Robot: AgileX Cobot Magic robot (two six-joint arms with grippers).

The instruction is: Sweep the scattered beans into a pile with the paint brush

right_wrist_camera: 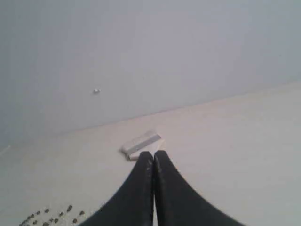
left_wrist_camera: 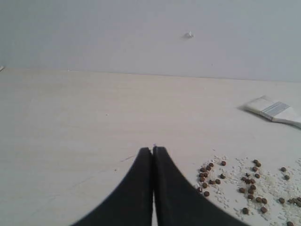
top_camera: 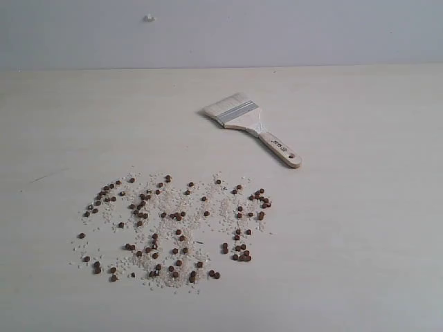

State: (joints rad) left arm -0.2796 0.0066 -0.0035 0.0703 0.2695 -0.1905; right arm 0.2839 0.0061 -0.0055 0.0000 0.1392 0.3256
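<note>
Across the lower left and centre of the exterior view, the beans (top_camera: 177, 217) lie scattered in a loose, wide patch. They are tiny round reddish-brown dots mingled with finer white grains (top_camera: 221, 206) on the pale, matte table (top_camera: 360, 242). Toward the upper right of them, well apart, the paint brush (top_camera: 250, 126) lies flat. Its cream bristles point to the upper left, then comes a ribbed silver ferrule, and the pale wooden handle with a hole at its end points lower right.

From my left wrist, my left gripper (left_wrist_camera: 153, 149) shows two smooth black jaws pressed together to a thin seam, pinching nothing. The beans (left_wrist_camera: 249, 188) lie well away from its tips, and the brush (left_wrist_camera: 275, 111) lies farther off.

From my right wrist, my right gripper (right_wrist_camera: 154, 153) is likewise pressed together and empty. Its tips are well away from the brush, and a few blurred beans (right_wrist_camera: 51, 219) show at the frame's edge.
</note>
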